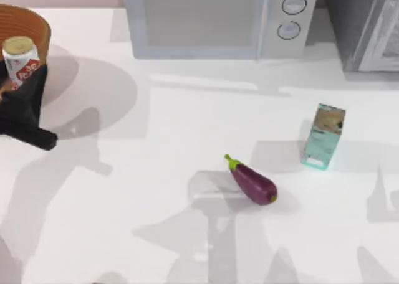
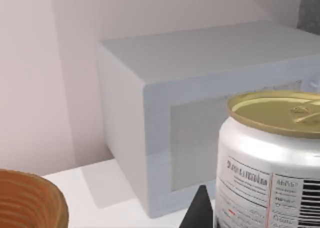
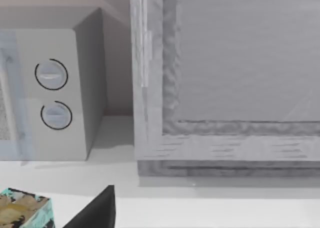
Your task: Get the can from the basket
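Can (image 2: 272,158) sat right up against the left wrist camera – gold top up, upright, held at the basket's (image 1: 34,22) near rim at the table's far left. Judged light, rigid but thin-walled and slick; best hold was mid-body across the label, moderate squeeze so it wouldn't dent or slip. Left gripper (image 1: 22,78) was clamped on the can's sides, jaws only can-width apart, one dark fingertip (image 2: 199,210) showing beside it. Right arm parked near the carton (image 1: 323,137) – its finger state couldn't be told. Eggplant (image 1: 252,182) lay mid-table
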`<act>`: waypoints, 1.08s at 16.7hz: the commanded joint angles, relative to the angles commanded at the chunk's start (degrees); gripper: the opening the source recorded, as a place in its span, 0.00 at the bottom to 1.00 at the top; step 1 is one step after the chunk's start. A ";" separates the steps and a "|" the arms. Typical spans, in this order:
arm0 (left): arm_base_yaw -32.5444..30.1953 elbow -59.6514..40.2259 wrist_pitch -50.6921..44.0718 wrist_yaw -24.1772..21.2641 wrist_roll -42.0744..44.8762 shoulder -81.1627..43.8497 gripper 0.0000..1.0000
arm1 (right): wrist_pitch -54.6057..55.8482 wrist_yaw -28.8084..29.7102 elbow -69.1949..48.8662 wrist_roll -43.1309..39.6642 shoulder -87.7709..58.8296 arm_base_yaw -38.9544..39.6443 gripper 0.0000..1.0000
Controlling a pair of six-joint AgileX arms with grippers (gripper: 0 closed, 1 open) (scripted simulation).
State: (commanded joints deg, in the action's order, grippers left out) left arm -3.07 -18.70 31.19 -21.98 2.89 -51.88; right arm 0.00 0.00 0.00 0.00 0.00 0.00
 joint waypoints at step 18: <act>-3.64 -30.05 42.70 -50.10 3.64 -76.29 0.00 | 0.00 0.00 0.00 0.00 0.00 0.00 1.00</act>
State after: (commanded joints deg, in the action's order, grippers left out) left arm -6.71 -48.75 73.89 -72.09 6.53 -128.17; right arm 0.00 0.00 0.00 0.00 0.00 0.00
